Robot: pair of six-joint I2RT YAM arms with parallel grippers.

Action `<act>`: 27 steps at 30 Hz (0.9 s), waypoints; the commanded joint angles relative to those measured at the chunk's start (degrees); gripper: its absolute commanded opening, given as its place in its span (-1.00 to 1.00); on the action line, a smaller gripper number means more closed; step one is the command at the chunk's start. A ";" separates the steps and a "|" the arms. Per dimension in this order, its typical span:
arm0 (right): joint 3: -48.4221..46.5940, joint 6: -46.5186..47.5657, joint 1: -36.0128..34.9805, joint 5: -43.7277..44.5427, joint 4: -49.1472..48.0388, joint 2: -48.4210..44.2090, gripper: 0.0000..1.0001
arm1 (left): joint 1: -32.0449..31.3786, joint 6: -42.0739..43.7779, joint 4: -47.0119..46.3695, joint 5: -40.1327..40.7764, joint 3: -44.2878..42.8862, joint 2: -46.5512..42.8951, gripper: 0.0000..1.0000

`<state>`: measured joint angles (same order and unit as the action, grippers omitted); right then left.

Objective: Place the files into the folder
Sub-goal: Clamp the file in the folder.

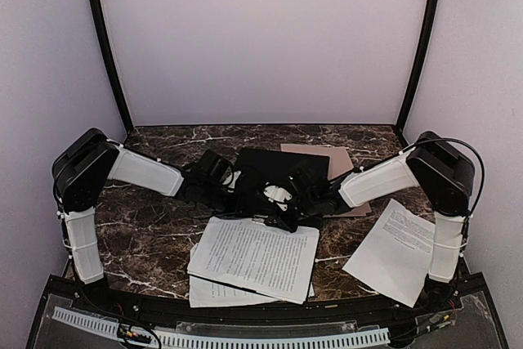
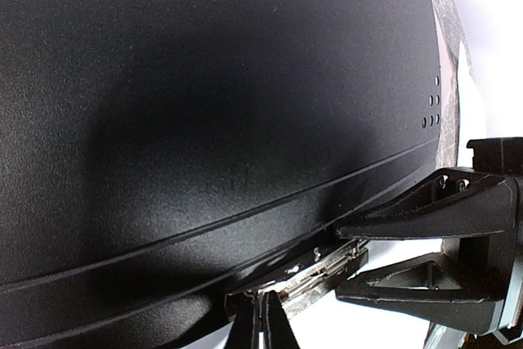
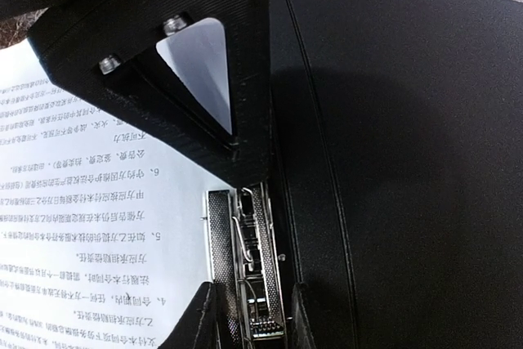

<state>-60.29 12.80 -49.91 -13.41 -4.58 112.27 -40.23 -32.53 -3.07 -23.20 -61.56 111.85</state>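
The folder lies open in the middle, showing a black panel (image 1: 282,163) (image 2: 204,104) (image 3: 409,161) over a tan card part (image 1: 337,161). Its metal clip (image 3: 260,267) (image 2: 327,267) runs along the black panel's edge. My left gripper (image 1: 263,194) (image 2: 263,320) is shut, its tips at one end of the clip. My right gripper (image 1: 288,215) (image 3: 249,324) straddles the clip's other end with both fingers pressed against it. Two files (image 1: 257,255) (image 3: 82,202) are stacked in front of the folder, the top sheet's edge at the clip. A third file (image 1: 396,251) lies at the right.
Both arms meet over the dark marble table (image 1: 147,226). The lower sheet of the stack (image 1: 216,292) sticks out toward the table's front edge. White walls close in the back and sides.
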 commanded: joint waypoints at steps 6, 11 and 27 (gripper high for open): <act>2.85 0.52 -0.01 2.72 13.04 4.44 -0.53 | 0.68 -0.15 -2.62 1.52 5.03 0.52 -0.99; 2.80 0.46 -0.01 2.55 13.08 4.36 -0.54 | 0.68 -0.32 -5.59 0.67 6.72 -0.90 -0.99; 2.71 0.12 0.12 2.39 13.37 3.80 -0.54 | 0.76 0.03 -11.75 -3.17 8.62 -4.13 -0.86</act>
<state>-60.45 12.84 -49.87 -13.80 -4.03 112.22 -39.75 -32.64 -14.50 -25.93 -55.48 110.32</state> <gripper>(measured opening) 0.252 0.053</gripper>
